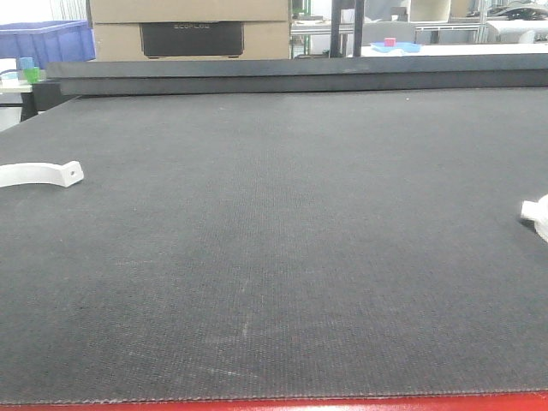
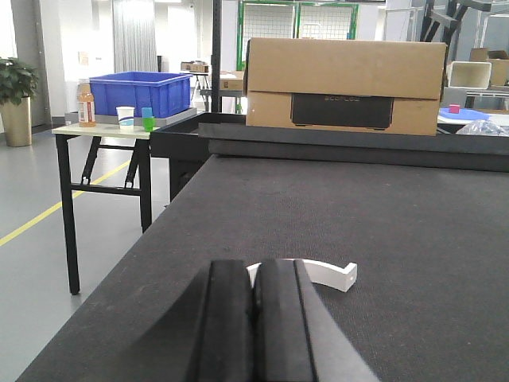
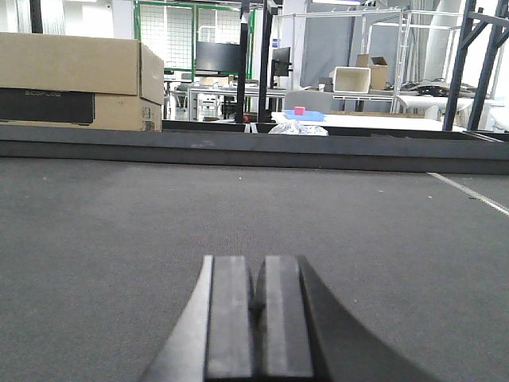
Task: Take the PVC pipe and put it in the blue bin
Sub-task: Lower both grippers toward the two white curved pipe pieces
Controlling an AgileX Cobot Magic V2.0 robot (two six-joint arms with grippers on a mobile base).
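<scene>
Just ahead of the left pincer (image 2: 254, 274), partly hidden behind its pressed-together pads: a white curved PVC pipe piece (image 2: 322, 274), flat on the dark grey textured desk (image 2: 382, 223). Cut off at the front view's right edge: another white piece (image 1: 538, 216), hard to identify. Right pincer (image 3: 257, 270) likewise closed on nothing. Far ahead-left of the left pincer, on a side table (image 2: 95, 127): the blue plastic bin (image 2: 139, 91). Straight ahead, past the desk's far rim: a brown cardboard box (image 2: 342, 79).

The white, curved PVC pipe (image 2: 318, 274) lies flat on the bench (image 2: 398, 231), just beyond the left pincer (image 2: 254, 274). The blue bin (image 2: 139, 91) stands upright, open-topped, well beyond that pincer and to its left.
</scene>
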